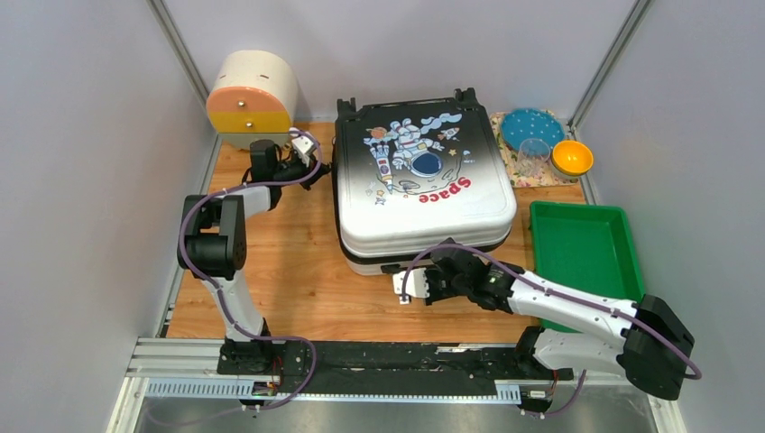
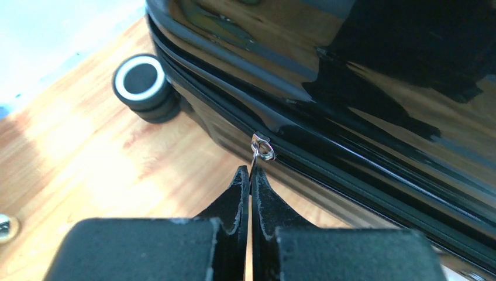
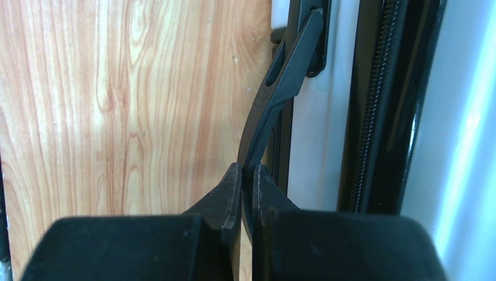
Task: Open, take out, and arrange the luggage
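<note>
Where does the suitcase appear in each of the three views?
Top external: suitcase in the centre, lying flat.
Left wrist: black shell fills the upper right; left gripper pinches its zipper pull.
Right wrist: white side along the right; right gripper pinches its handle.
Shared landmark: the wooden table.

At bottom centre, the left gripper (image 2: 250, 175) pinches the thin metal zipper pull (image 2: 261, 147) on the glossy black luggage (image 2: 362, 88). A black round part sticks out from the luggage at upper left, above the wooden table (image 2: 88, 170).
</note>
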### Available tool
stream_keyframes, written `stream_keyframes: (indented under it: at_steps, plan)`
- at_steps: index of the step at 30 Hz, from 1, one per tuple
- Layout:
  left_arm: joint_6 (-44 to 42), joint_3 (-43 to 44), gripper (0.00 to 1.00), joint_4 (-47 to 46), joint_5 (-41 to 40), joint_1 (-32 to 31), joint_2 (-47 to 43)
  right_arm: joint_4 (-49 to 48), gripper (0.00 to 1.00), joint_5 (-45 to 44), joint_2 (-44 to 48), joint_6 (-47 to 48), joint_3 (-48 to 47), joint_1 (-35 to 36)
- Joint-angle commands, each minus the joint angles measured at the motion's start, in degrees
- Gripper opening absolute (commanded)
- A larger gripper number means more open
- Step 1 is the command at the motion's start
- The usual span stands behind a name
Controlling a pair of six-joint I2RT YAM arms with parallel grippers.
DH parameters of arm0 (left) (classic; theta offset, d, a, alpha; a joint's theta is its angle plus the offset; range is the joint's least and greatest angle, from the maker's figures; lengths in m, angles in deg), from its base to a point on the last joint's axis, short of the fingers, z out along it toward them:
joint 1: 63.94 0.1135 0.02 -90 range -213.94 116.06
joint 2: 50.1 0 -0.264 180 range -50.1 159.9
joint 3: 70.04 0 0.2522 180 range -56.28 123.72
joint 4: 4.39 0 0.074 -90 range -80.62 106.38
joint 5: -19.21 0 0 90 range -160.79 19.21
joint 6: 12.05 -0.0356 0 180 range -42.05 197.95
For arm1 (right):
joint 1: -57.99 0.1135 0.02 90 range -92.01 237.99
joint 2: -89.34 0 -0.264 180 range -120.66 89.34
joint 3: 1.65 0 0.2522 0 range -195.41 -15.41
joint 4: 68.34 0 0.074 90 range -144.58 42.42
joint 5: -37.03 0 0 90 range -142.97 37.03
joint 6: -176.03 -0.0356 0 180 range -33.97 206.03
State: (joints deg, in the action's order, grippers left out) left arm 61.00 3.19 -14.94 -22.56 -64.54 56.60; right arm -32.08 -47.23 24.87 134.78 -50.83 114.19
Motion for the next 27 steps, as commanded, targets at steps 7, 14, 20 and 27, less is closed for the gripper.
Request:
stream_keyframes:
  at_steps: [7,14,20,27]
  plan:
    - [0.6,11.1,0.00,-4.2,-8.1,1.0,5.4,27.9,0.00,12.1,1.6,2.5,5.4,2.2]
    - [-2.4,4.2,0.00,-1.5,-2.3,0.8,-0.6,25.8,0.25,12.1,4.6,1.1,4.0,2.2]
    - [-6.8,7.6,0.65,22.5,-1.5,1.0,-5.0,22.6,0.68,11.5,5.8,-4.0,-0.6,2.4]
    - [-3.4,8.3,0.66,28.7,-4.1,3.9,-12.0,20.7,0.68,9.4,11.4,-10.5,-6.6,2.4]
